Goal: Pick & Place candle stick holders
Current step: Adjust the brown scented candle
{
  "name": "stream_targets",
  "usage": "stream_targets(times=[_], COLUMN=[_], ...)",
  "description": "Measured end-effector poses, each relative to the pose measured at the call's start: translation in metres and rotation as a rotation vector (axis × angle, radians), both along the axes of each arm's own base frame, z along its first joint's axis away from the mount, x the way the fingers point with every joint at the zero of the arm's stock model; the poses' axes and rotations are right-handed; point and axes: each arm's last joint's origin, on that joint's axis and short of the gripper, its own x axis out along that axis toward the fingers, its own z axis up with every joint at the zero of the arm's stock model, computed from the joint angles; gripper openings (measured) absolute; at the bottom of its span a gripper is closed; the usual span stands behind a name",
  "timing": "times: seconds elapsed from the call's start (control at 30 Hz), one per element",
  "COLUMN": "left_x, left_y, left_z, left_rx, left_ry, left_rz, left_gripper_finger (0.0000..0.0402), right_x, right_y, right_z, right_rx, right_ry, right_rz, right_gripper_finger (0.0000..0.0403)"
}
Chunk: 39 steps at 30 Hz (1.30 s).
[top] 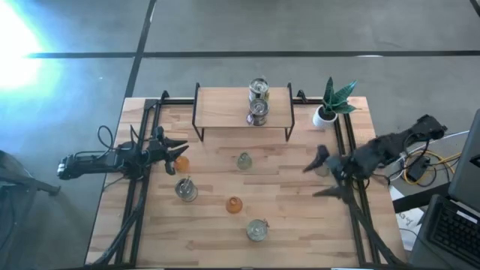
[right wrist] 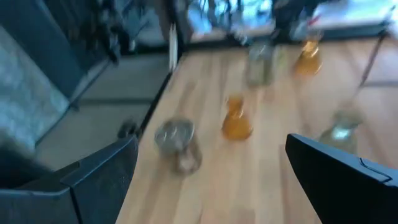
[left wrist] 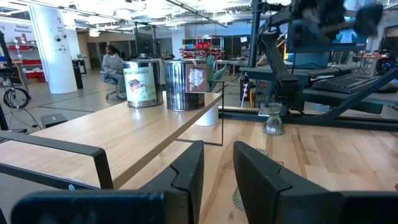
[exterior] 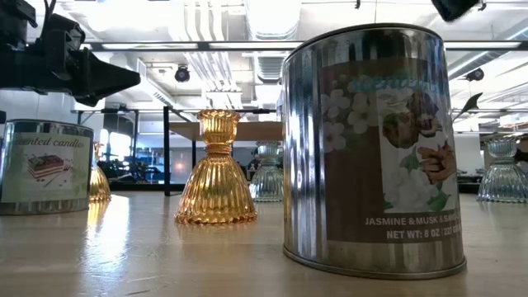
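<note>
Several small holders stand on their bases on the table. An orange one [top: 180,161] is just beneath my left gripper [top: 182,148], which hovers above it [exterior: 97,183] with a narrow gap between its fingers [left wrist: 217,180]. A pale one [top: 244,160] is at mid-table and another orange one [top: 234,204] stands nearer the front. A clear one [top: 323,171] stands at the right, also in the left wrist view [left wrist: 272,121]. My right gripper [top: 325,174] is wide open and empty above it [right wrist: 217,186].
Two tins [top: 259,88] [top: 257,112] stand on the raised wooden shelf [top: 225,112] at the back. Two more tins [top: 186,190] [top: 256,229] stand on the table. A white-potted plant [top: 334,101] is at the back right. Black frame rails [top: 139,195] run along both sides.
</note>
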Motion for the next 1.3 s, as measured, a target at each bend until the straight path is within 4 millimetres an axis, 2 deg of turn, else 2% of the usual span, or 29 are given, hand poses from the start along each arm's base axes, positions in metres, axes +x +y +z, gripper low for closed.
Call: stream_targets(times=[0.17,0.27,0.5,0.8,1.07,1.3], left_x=[0.000,0.000,0.000,0.000,0.000,0.000], left_y=[0.000,0.000,0.000,0.000,0.000,0.000], left_z=[0.000,0.000,0.000,0.000,0.000,0.000], left_rx=[0.000,0.000,0.000,0.000,0.000,0.000], left_ry=[0.000,0.000,0.001,0.000,0.001,0.001], left_rz=[0.000,0.000,0.000,0.000,0.000,0.000], left_gripper_finger=[0.0092,0.0092,0.0092,0.0092,0.0092,0.0092], right_x=[0.011,0.017,0.029,0.057,0.084,0.096], right_y=[0.025,0.040,0.067,0.096,0.123,0.131], right_z=[-0.055,-0.083,-0.123,-0.152,-0.162,-0.169], right_rx=[-0.054,-0.031,-0.033,-0.096,-0.109,-0.116], right_ry=[0.153,0.140,0.127,0.187,0.171,0.175], right_rz=[-0.078,-0.100,-0.138,-0.117,-0.064,-0.070], right_gripper_finger=[0.0400,0.0400,0.0400,0.0400,0.0400,0.0400])
